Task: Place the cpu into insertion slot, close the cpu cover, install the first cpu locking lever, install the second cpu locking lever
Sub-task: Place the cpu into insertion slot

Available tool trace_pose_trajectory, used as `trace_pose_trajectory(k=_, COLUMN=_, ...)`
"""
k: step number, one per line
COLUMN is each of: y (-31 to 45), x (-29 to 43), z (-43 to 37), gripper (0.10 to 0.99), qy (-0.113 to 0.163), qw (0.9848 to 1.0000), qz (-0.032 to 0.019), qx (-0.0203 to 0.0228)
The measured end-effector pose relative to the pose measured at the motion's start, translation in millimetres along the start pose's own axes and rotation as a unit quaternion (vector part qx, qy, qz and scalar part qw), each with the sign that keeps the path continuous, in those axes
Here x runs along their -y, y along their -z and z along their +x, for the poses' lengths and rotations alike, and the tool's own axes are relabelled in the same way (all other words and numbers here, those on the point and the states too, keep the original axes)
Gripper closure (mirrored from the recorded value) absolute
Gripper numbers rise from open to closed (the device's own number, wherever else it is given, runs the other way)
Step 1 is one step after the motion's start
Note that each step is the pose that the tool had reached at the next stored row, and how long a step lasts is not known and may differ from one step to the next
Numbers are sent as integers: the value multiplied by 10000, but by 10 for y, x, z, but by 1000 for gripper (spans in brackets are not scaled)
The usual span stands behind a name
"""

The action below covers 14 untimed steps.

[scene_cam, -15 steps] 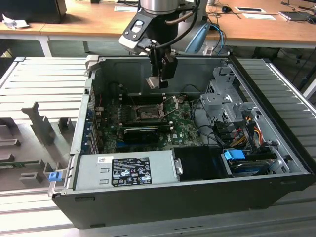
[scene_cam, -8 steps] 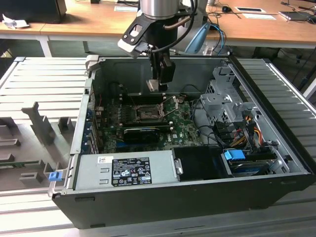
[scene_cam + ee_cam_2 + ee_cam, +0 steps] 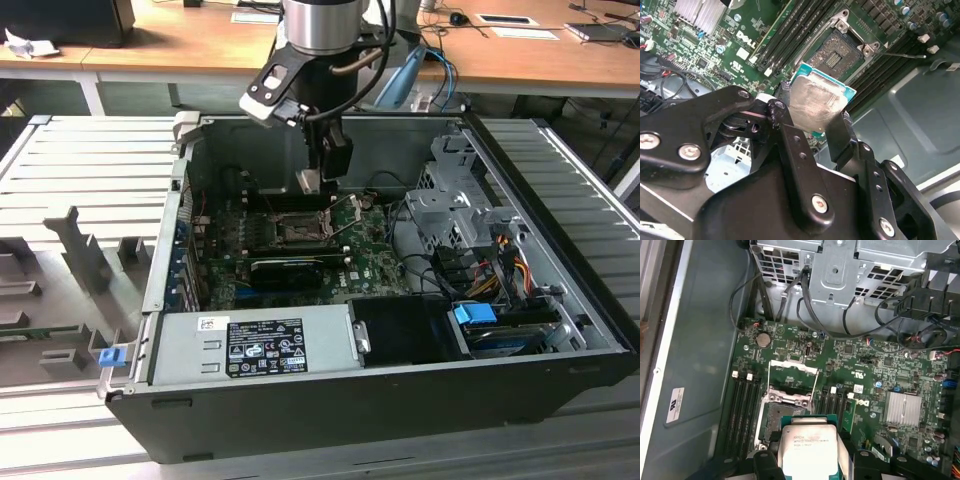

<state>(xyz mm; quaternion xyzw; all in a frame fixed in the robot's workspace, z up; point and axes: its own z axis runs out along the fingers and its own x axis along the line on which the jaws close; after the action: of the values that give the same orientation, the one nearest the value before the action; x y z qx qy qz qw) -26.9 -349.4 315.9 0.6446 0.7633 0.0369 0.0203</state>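
Observation:
My gripper (image 3: pixel 814 114) is shut on the cpu (image 3: pixel 817 102), a flat square chip with a silver face and green edge, pinched between the two black fingers (image 3: pixel 786 131). In the exterior view the gripper (image 3: pixel 322 172) hangs inside the open computer case with the cpu (image 3: pixel 310 181) a little above the motherboard. The insertion slot (image 3: pixel 779 421) lies open and dark just past the cpu (image 3: pixel 807 445) in the first wrist view, and it also shows in the second wrist view (image 3: pixel 839 51). The cpu cover (image 3: pixel 792 374) is swung open beyond the slot. A thin locking lever (image 3: pixel 905 55) sticks out beside the socket.
Long black memory slots (image 3: pixel 742 410) flank the socket. A black graphics card (image 3: pixel 285 268) lies in front of it, with a grey power supply (image 3: pixel 250 345) nearer still. The metal drive cage (image 3: pixel 450 200) and bundled cables (image 3: pixel 480 270) stand on the exterior view's right.

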Motion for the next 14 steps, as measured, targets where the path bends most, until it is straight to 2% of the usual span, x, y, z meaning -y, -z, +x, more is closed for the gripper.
trace_pose_trajectory(k=12, y=-244, x=20, z=-4, gripper=561, qy=3, qw=10000, qz=7, qx=38)
trace_pose_trajectory(k=14, y=-300, x=25, z=-5, gripper=561, qy=2, qw=10000, qz=32, qx=34)
